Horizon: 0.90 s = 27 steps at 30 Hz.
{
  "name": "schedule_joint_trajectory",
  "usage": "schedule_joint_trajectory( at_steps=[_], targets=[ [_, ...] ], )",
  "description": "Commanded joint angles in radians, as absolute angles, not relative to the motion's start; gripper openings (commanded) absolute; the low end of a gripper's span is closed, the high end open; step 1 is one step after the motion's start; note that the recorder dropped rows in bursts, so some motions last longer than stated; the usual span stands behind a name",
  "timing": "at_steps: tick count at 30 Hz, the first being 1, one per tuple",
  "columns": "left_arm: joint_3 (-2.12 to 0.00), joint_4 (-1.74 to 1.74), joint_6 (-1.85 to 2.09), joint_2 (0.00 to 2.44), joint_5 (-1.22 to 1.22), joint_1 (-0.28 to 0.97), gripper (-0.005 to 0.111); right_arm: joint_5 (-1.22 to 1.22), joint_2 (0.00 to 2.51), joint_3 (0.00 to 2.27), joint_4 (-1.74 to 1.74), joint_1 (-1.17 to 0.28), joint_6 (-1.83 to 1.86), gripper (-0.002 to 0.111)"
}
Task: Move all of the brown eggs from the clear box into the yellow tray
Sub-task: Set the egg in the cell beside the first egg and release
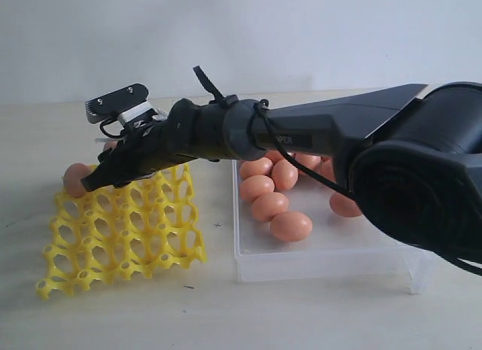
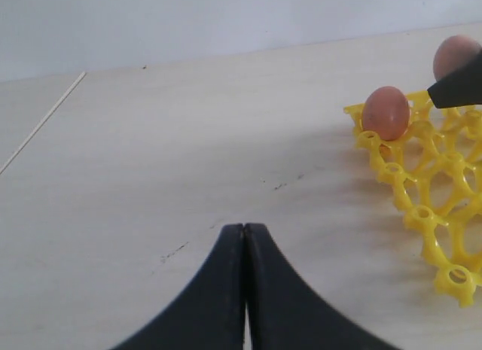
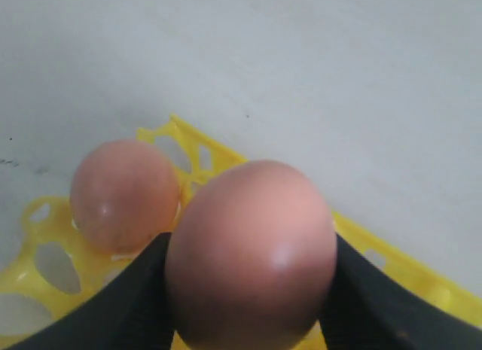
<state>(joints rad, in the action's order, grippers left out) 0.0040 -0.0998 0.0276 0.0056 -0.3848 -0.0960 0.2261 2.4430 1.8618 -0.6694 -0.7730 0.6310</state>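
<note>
Spread under everything, the pale table (image 1: pixel 226 320). Stretched over it from the right side, well past the middle, the right arm (image 1: pixel 316 132). Under the forearm, the clear box (image 1: pixel 316 269), with about eight brown eggs (image 1: pixel 291 226) lying loose toward its far half, some hidden behind the arm. Left of the box and apart from it, the yellow tray (image 1: pixel 128 241), nearly every cell empty.

Over the tray's far row, the right gripper (image 1: pixel 96 180), clamped on one brown egg (image 3: pixel 252 252), squeezed across its narrow waist, long axis crosswise to the squeeze. Just beside that, in the far left corner cell, one seated egg (image 1: pixel 74 178), upright. Close to touching, perhaps; cannot tell from these views.

Target cell judged to be the one next to the corner, roughly straight below the load. So mostly a downward lowering left, then a release, with care not to knock the neighbour.

Off the tray's left edge, above bare table, the left gripper (image 2: pixel 244 233), fingers pressed together on nothing, idle.
</note>
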Motion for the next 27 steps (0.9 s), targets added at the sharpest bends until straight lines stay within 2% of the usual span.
schedule_joint_trajectory(
  at_steps=[1,14,19,27],
  targets=[
    [0.0,-0.101,0.022,0.0,-0.377,-0.09,0.0,0.164,2.439,1.872,-0.68,-0.773,0.59,0.0],
    [0.0,-0.101,0.022,0.0,-0.377,-0.09,0.0,0.223,2.469,1.954,-0.698,-0.802,0.532,0.002],
    [0.0,-0.101,0.022,0.0,-0.377,-0.09,0.0,0.261,2.489,1.954,-0.698,-0.802,0.538,0.016],
    [0.0,-0.101,0.022,0.0,-0.377,-0.09,0.0,0.274,2.491,1.954,-0.649,-0.802,0.557,0.049]
  ],
)
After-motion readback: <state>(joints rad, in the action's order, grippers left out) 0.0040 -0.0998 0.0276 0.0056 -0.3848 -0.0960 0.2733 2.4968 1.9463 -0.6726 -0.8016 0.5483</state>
